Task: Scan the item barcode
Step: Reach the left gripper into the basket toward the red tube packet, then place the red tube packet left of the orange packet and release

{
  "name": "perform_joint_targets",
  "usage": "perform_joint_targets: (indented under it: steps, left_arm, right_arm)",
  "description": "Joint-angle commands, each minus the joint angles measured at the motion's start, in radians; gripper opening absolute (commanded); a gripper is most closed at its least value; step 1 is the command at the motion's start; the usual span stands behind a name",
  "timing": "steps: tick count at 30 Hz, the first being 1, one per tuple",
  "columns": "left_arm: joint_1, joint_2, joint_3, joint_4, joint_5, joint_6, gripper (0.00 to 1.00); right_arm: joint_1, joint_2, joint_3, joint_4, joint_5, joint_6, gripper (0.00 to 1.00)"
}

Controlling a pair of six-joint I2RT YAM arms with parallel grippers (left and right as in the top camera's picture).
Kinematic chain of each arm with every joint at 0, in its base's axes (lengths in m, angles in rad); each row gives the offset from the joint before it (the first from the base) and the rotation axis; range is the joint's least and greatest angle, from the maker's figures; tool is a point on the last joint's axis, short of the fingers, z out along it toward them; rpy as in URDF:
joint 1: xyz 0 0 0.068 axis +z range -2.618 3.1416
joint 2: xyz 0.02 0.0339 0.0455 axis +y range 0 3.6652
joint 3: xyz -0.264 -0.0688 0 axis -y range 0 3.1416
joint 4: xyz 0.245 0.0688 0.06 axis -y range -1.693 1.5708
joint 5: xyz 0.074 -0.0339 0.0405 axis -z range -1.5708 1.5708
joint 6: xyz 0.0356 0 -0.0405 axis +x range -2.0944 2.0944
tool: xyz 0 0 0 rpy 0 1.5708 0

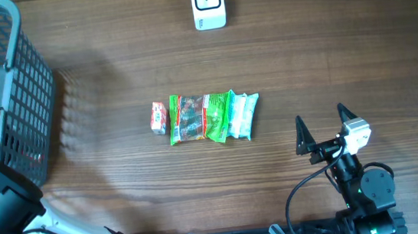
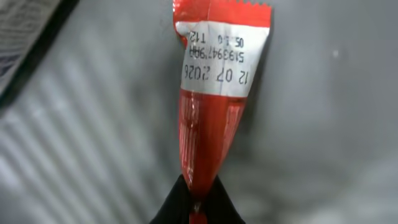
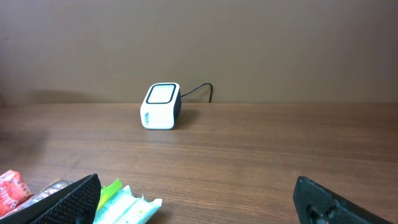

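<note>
Now, inside the grey plastic basket (image 1: 39, 110), we see our left gripper (image 2: 198, 198) pinching a red sachet (image 2: 208, 118); right gripper (image 1: 321, 118) spread.

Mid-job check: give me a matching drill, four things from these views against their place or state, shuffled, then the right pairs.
Things:
1. scanner
2. red sachet
3. right fingers
4. basket

Place or state:
A. open, holding nothing
B. at the far edge of the table
C. on the table's left side
D. pinched by the left fingers

Pairs: 1-B, 2-D, 3-A, 4-C
</note>
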State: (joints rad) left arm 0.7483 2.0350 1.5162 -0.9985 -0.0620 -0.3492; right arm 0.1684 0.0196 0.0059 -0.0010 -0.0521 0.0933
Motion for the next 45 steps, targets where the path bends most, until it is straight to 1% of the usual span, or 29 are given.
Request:
perform_joint_targets:
  steps: [1, 5, 6, 8, 11, 14, 16, 20, 22, 24, 27, 29, 31, 34, 36, 39, 41, 45]
  left_arm:
    - [0.003, -0.053, 0.184, -0.09, -0.005, 0.006, 0.04]
    - [0.003, -0.14, 0.357, -0.166, 0.023, 0.006, 0.04]
    - [0.003, -0.164, 0.389, -0.174, 0.055, 0.005, 0.04]
    - [0.002, -0.234, 0.438, -0.174, 0.165, 0.005, 0.04]
    - [-0.011, -0.337, 0.445, -0.169, 0.328, 0.001, 0.04]
    - [-0.061, -0.406, 0.445, -0.207, 0.395, 0.002, 0.04]
    - [-0.117, -0.442, 0.445, -0.243, 0.394, 0.016, 0.04]
    - [-0.256, -0.466, 0.445, -0.317, 0.382, 0.087, 0.04]
    - [-0.354, -0.464, 0.439, -0.355, 0.325, 0.108, 0.04]
    - [-0.454, -0.464, 0.408, -0.372, 0.236, 0.108, 0.04]
    - [-0.6, -0.464, 0.296, -0.362, 0.142, 0.108, 0.04]
    - [-0.68, -0.464, 0.192, -0.329, 0.108, 0.107, 0.04]
    - [-0.741, -0.463, 0.071, -0.264, 0.074, 0.106, 0.04]
    - [-0.791, -0.46, -0.121, -0.107, 0.049, 0.105, 0.04]
    - [-0.804, -0.454, -0.243, 0.016, 0.049, 0.095, 0.06]
    - [-0.803, -0.435, -0.422, 0.222, 0.048, 0.095, 0.11]
    - [-0.803, -0.425, -0.504, 0.316, 0.048, 0.095, 0.11]
    - [-0.803, -0.417, -0.6, 0.427, 0.045, 0.096, 0.11]
  right_arm:
    - [-0.004, -0.002, -0.001, 0.003, -0.008, 0.015, 1.0]
    - [-0.004, -0.002, -0.001, 0.003, -0.008, 0.014, 1.0]
    - [-0.004, -0.002, -0.001, 0.003, -0.008, 0.014, 1.0]
    - [-0.004, -0.002, -0.001, 0.003, -0.008, 0.014, 1.0]
    - [-0.004, -0.002, -0.001, 0.003, -0.008, 0.014, 1.0]
    - [-0.004, -0.002, -0.001, 0.003, -0.008, 0.014, 1.0]
    - [-0.004, -0.002, -0.001, 0.003, -0.008, 0.014, 1.0]
    - [-0.004, -0.002, -0.001, 0.003, -0.008, 0.014, 1.0]
    - [-0.004, -0.002, -0.001, 0.003, -0.008, 0.014, 1.0]
    - [-0.004, -0.002, -0.001, 0.003, -0.008, 0.014, 1.0]
    - [-0.004, -0.002, -0.001, 0.002, -0.008, 0.014, 1.0]
    - [-0.004, -0.002, -0.001, 0.003, -0.008, 0.014, 1.0]
    - [-0.004, -0.002, -0.001, 0.003, -0.008, 0.014, 1.0]
    - [-0.004, -0.002, -0.001, 0.003, -0.008, 0.014, 1.0]
    - [-0.004, -0.002, -0.001, 0.003, -0.008, 0.014, 1.0]
    - [-0.004, -0.002, -0.001, 0.003, -0.008, 0.014, 1.0]
    - [-0.004, -0.002, -0.001, 0.003, -0.008, 0.014, 1.0]
    - [-0.004, -0.002, -0.001, 0.003, -0.008, 0.015, 1.0]
